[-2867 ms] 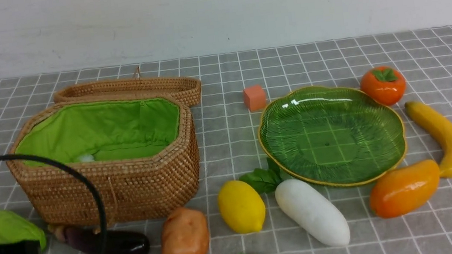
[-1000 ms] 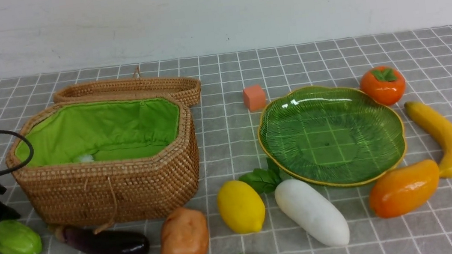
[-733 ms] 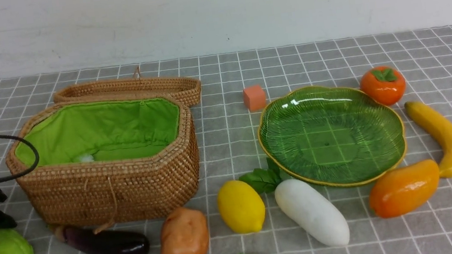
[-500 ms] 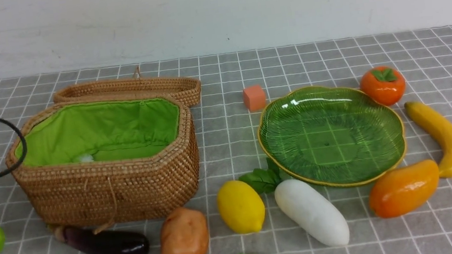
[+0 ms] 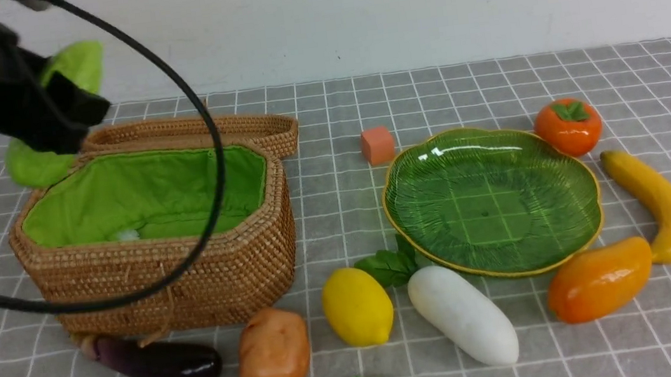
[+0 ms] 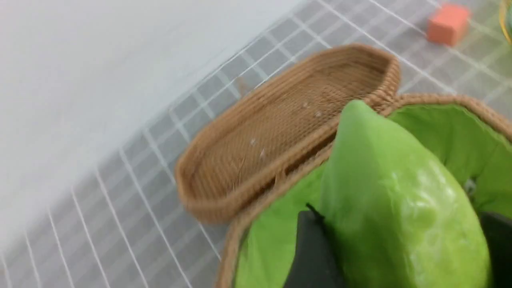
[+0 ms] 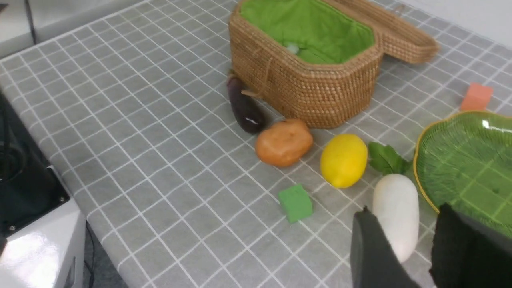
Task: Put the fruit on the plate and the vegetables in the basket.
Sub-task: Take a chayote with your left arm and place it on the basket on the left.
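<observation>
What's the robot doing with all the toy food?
The robot's left hand holds the green gourd in the air above the open basket's edge. The eggplant, potato and white radish lie on the table. The plate has nothing on it, and the fruit lies around it. The right hand holds nothing.

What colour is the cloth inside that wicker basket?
Bright green lining, clearest in the right wrist view.
</observation>
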